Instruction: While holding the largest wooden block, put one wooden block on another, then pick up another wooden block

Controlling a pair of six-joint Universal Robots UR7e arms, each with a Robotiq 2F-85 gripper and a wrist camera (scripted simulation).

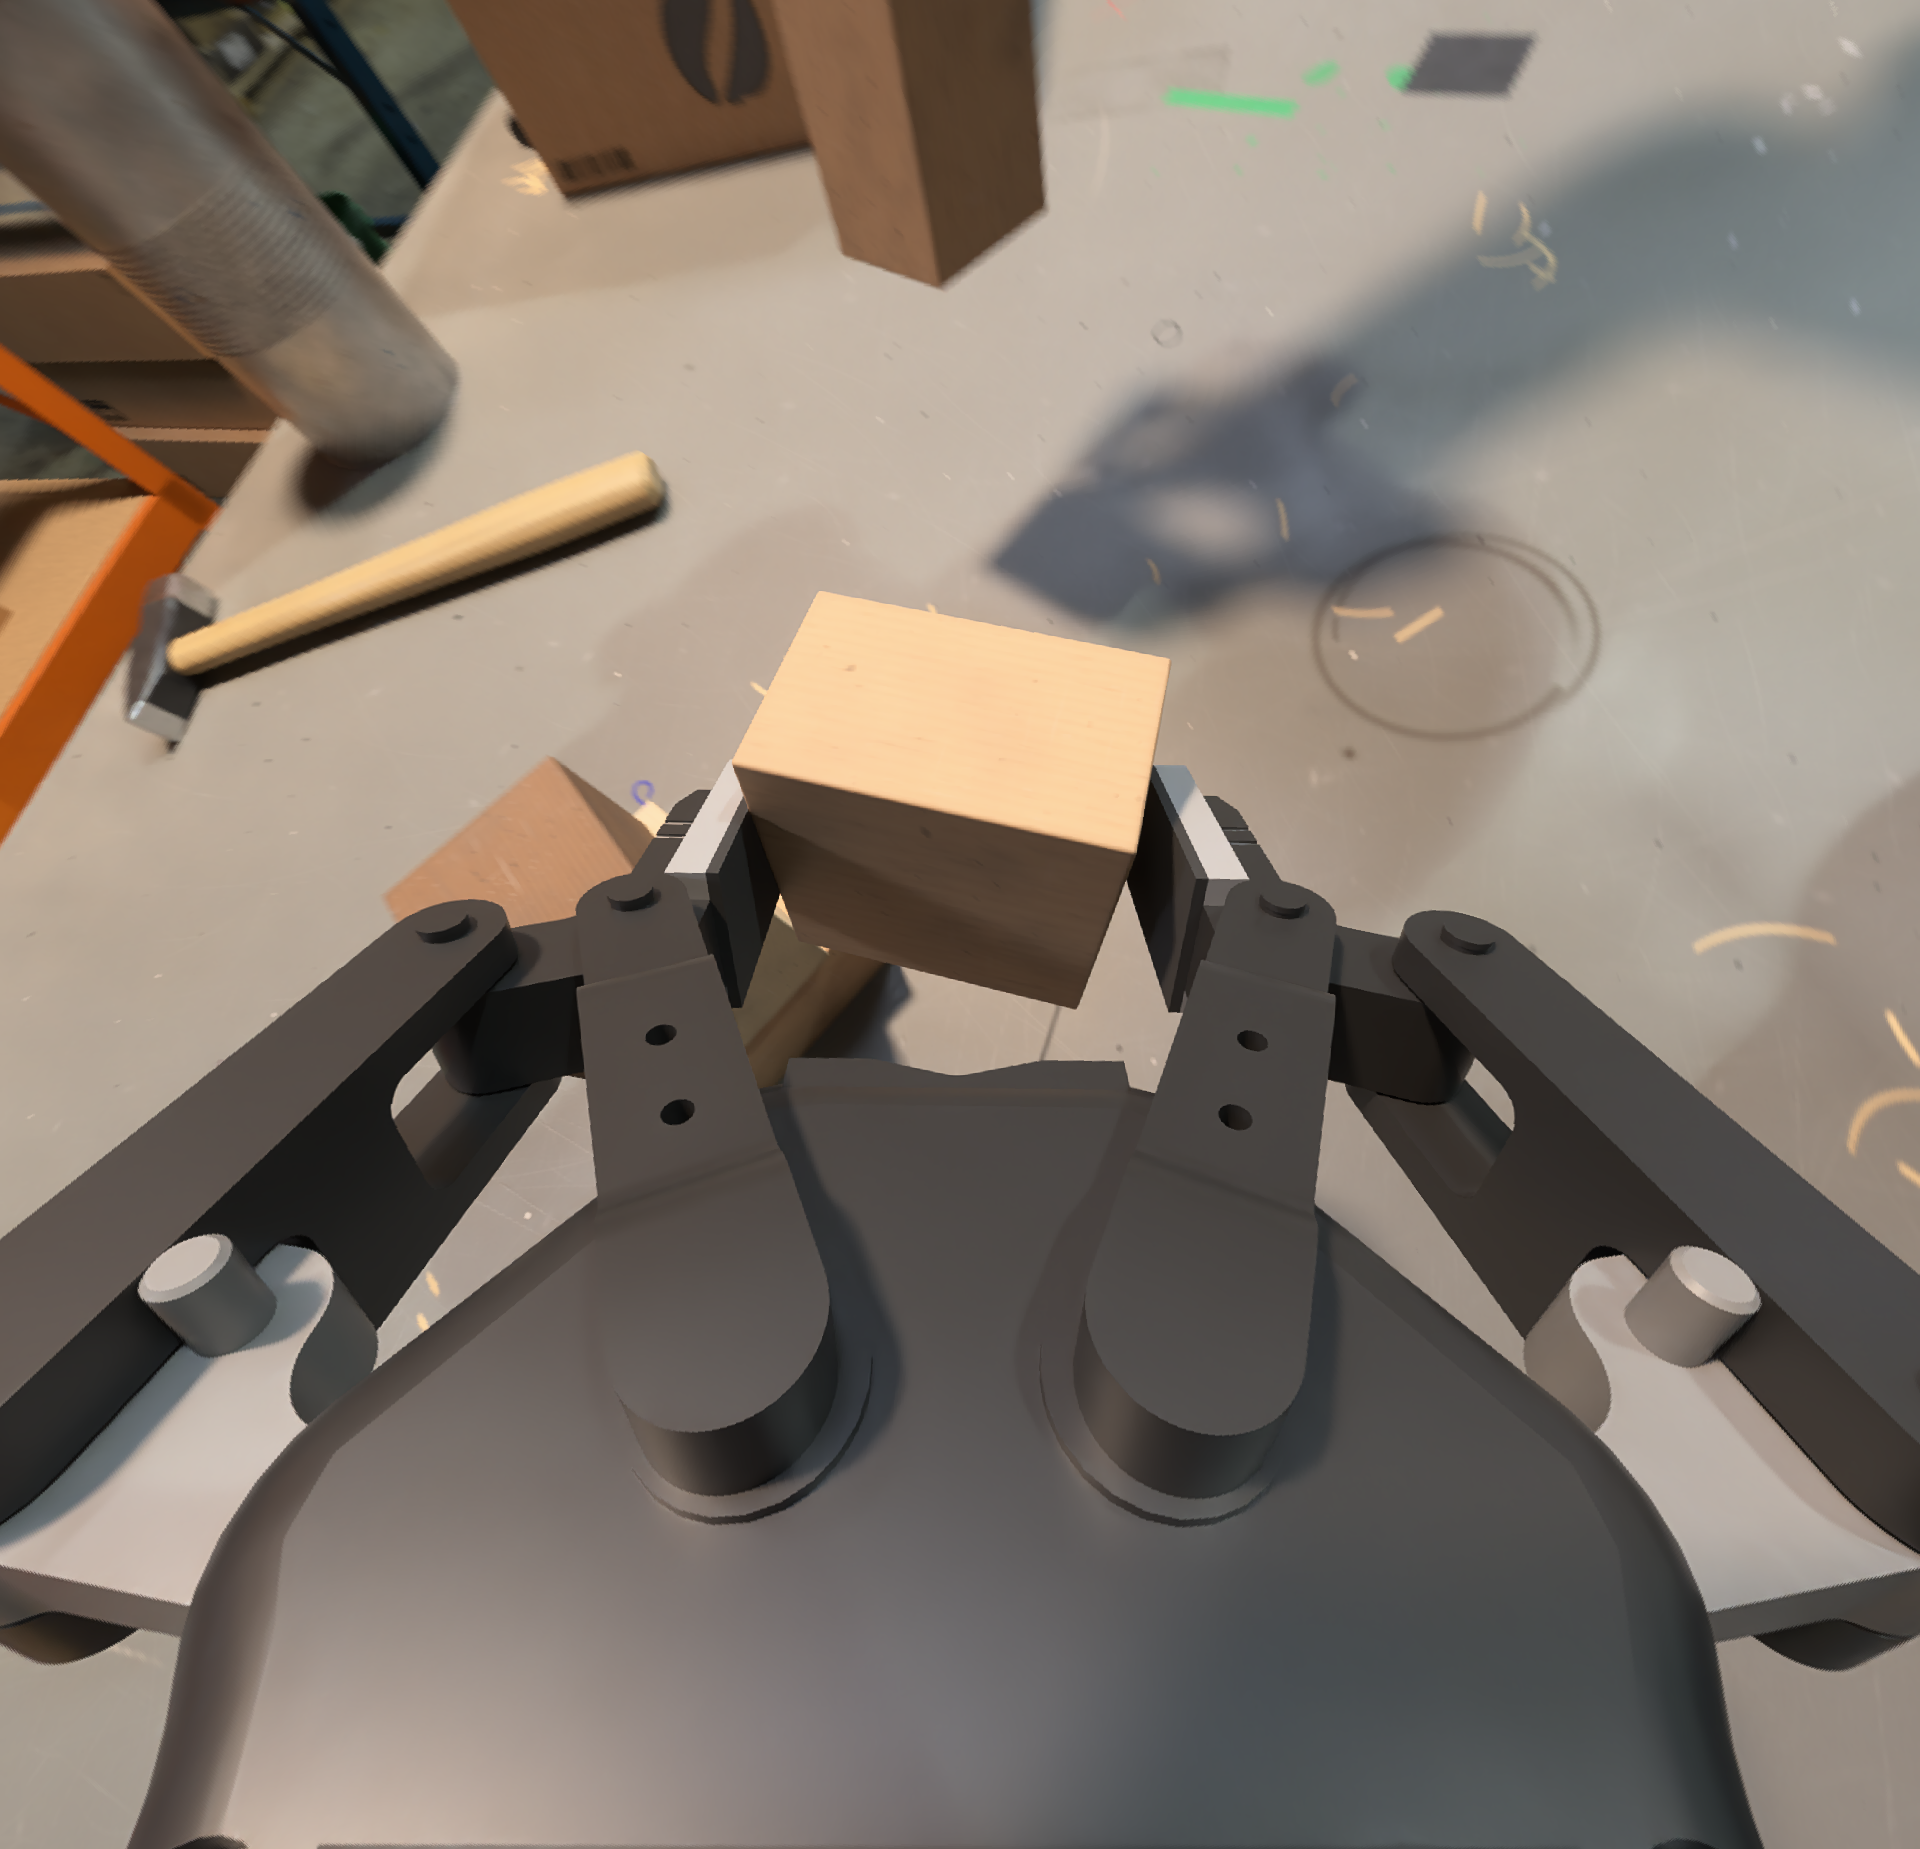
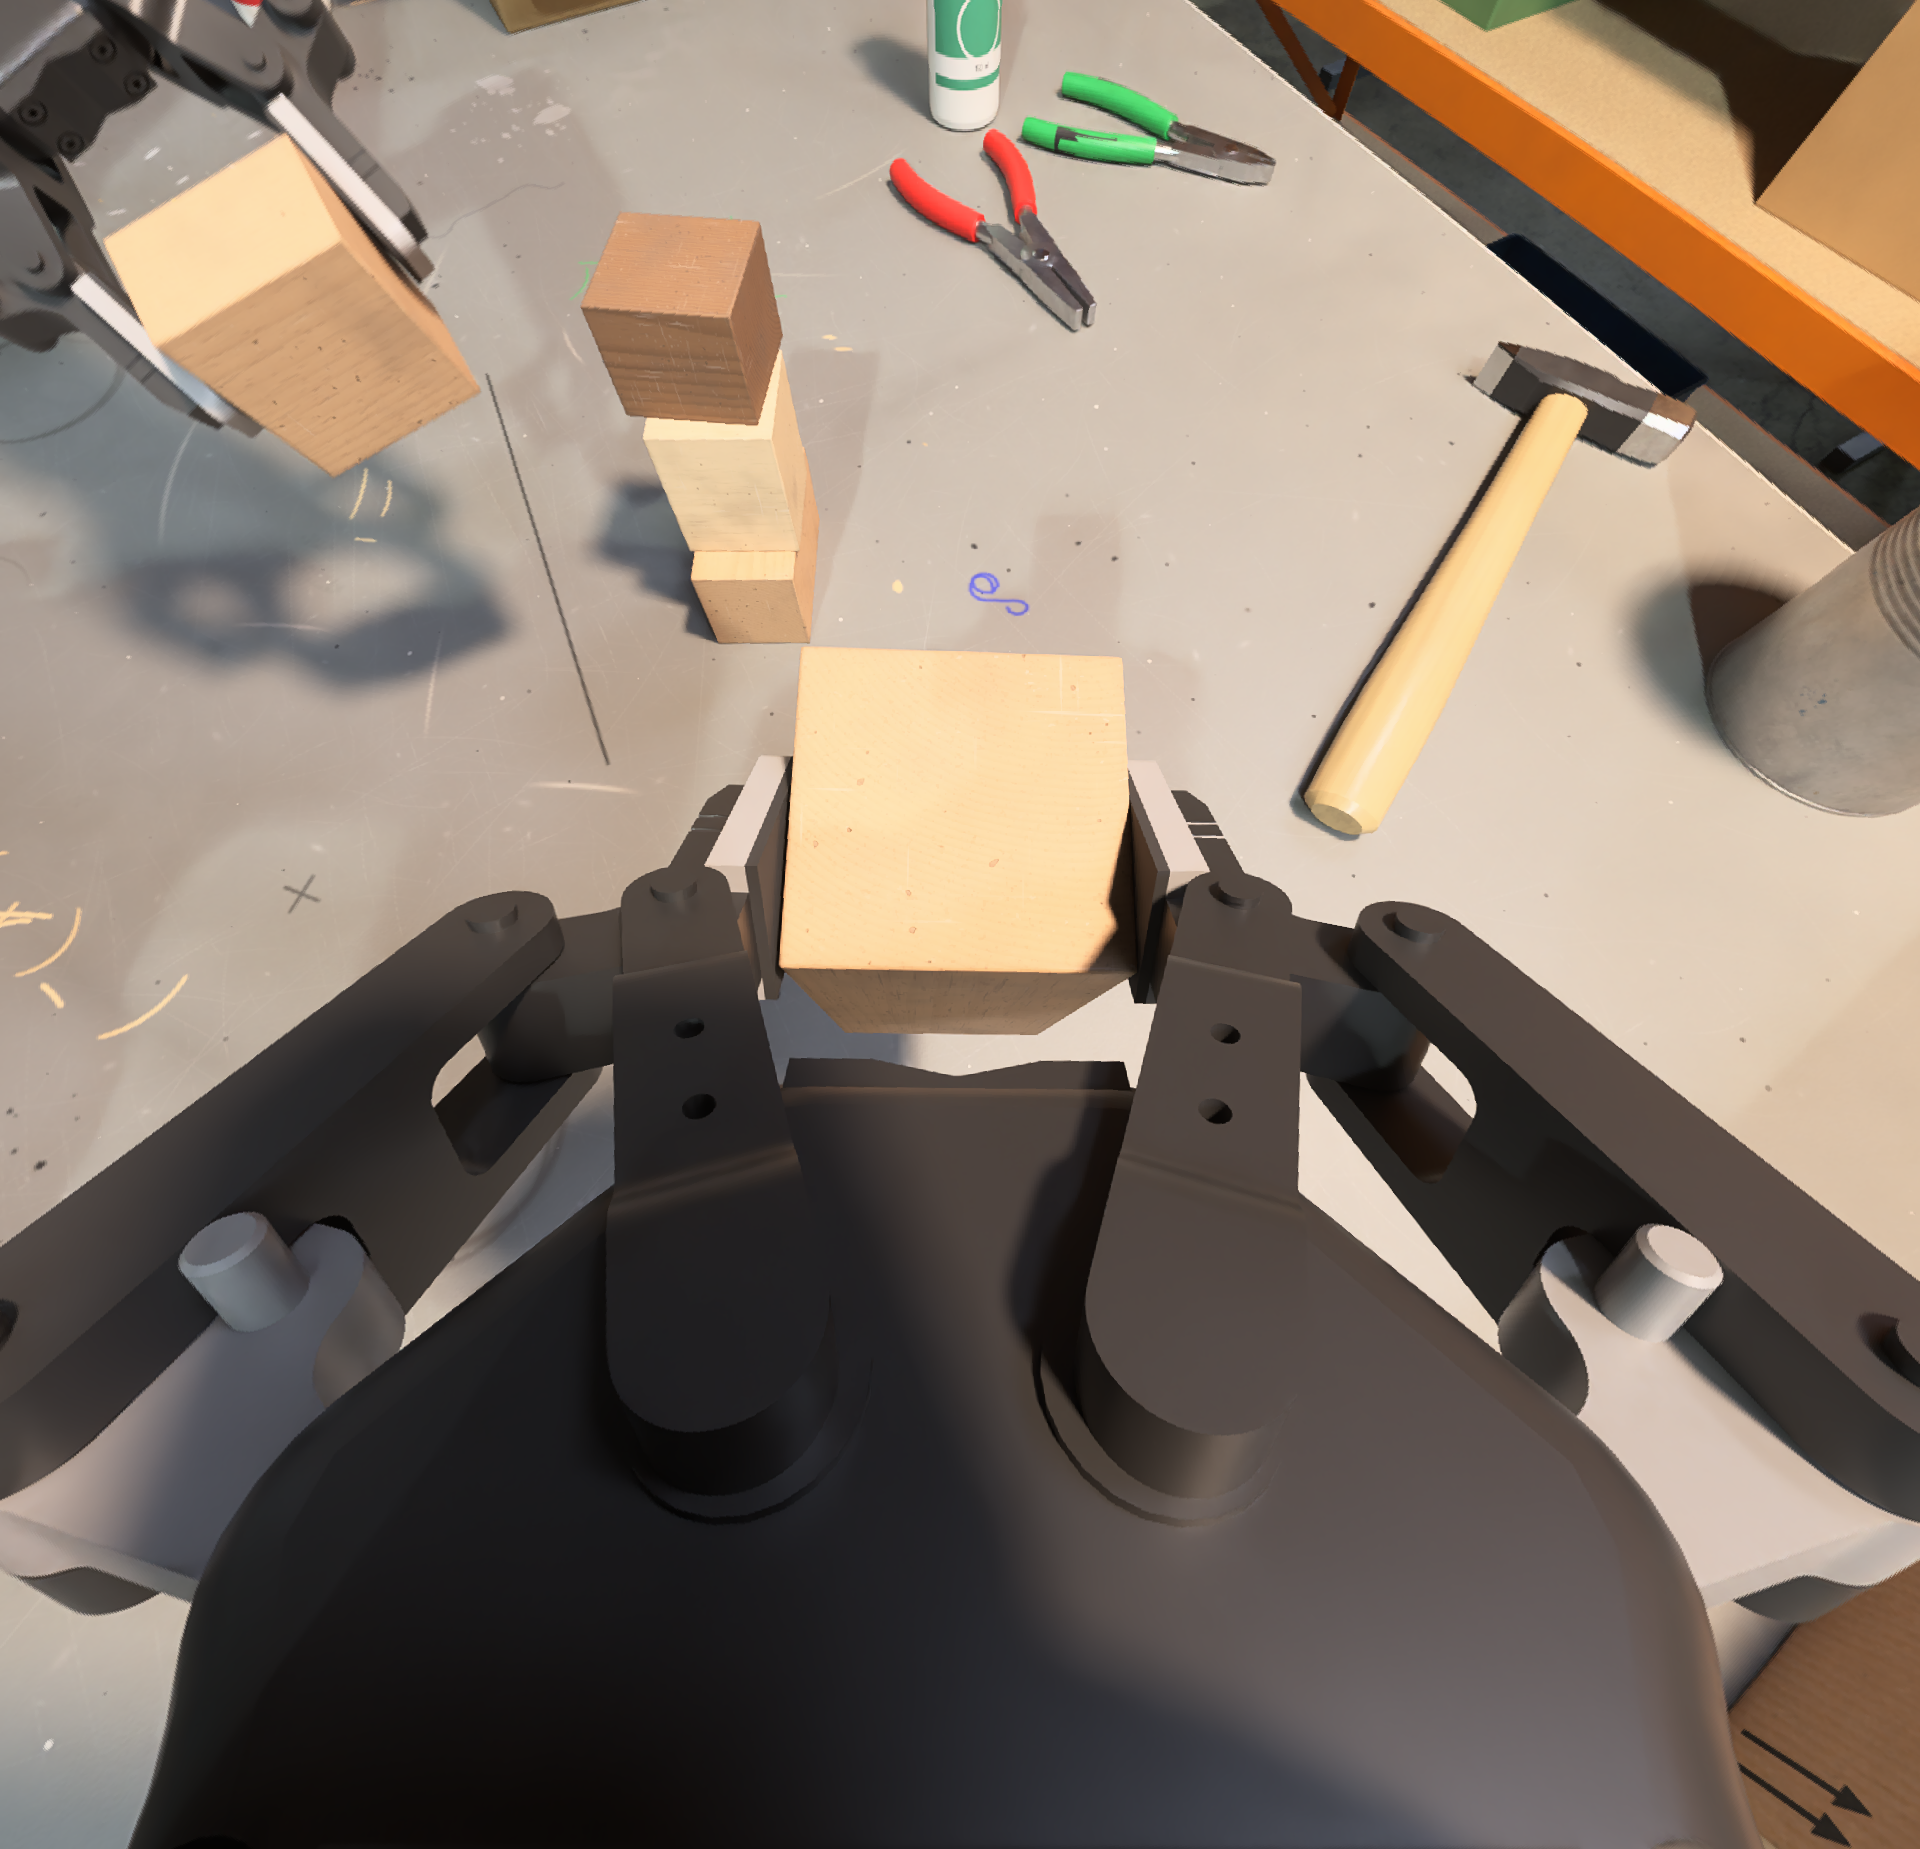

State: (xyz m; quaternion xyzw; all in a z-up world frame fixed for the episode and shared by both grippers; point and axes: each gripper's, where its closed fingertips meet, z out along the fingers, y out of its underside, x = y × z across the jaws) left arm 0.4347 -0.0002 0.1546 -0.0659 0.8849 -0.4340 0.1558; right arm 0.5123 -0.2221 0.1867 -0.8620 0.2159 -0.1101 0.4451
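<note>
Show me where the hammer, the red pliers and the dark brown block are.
hammer (image 2: 1444, 615), right wrist view, middle of its wooden handle.
red pliers (image 2: 1023, 246), right wrist view, at the pivot.
dark brown block (image 2: 675, 319), right wrist view, front face, top of the stack.

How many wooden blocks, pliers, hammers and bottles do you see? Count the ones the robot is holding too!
Wooden blocks: 5, made up of the pale block in the left gripper, the largest block in the right gripper, and the stack of three
Pliers: 2, the red pliers and the green pliers
Hammers: 1, the hammer
Bottles: 1, the bottle
Total: 9
</note>
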